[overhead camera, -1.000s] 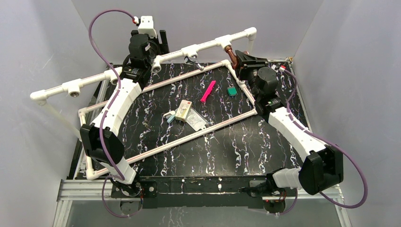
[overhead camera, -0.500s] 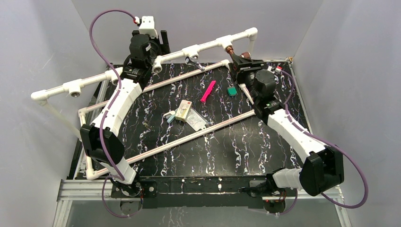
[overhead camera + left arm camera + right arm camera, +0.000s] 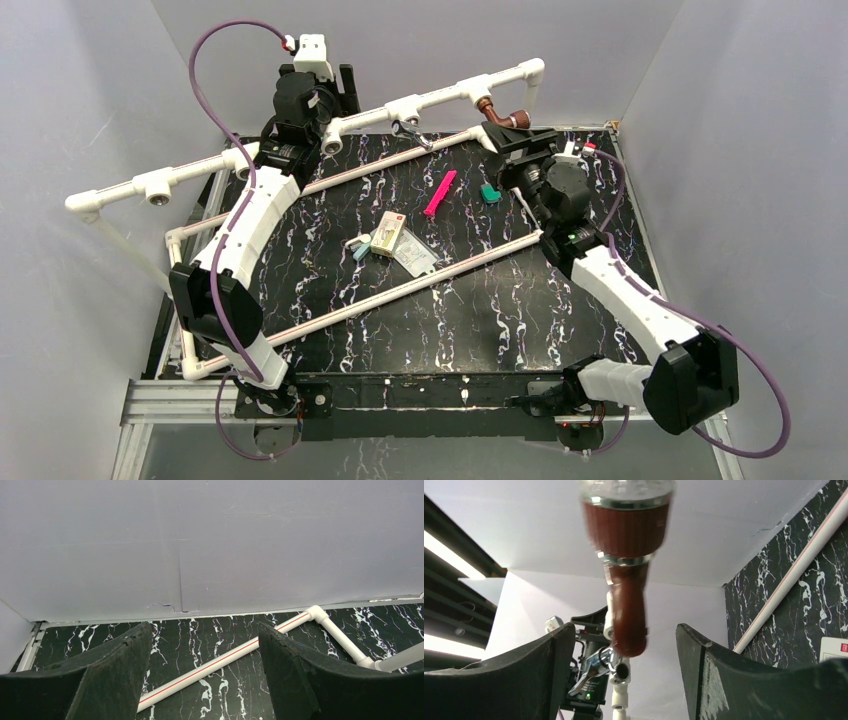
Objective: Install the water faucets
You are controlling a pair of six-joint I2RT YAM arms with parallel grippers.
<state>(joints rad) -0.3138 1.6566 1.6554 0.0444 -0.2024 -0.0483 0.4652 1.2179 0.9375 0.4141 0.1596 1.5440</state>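
**Faucets.** The reddish-brown faucet (image 3: pixel 504 117) hangs from the rightmost tee socket (image 3: pixel 477 91) of the raised white pipe rail (image 3: pixel 440 97), with its spout pointing away from the rail. It looks seated, though the threads are hidden, so I cannot confirm how deep it sits. The silver faucet (image 3: pixel 411 131) hangs from the next tee socket along the same rail. I judge both fittings to be in place.

**My right gripper** (image 3: pixel 624 629). It is spread wide and holds nothing. In the right wrist view the brown faucet stands between my fingers (image 3: pixel 534 670), with a clear gap on each side.

**Step in hand: clear the fitting.**
1. Keep the jaws at this spread. Closing them would load the faucet sideways.
2. Back off along the line of the faucet body, not across it, so neither pad catches the handle.
3. Stay above the lower pipe frame (image 3: pixel 515 187) beside the wrist.

**My left gripper** (image 3: pixel 204 628). It is also wide open and empty. It faces the back wall above the marbled table (image 3: pixel 200 645), well apart from both faucets.
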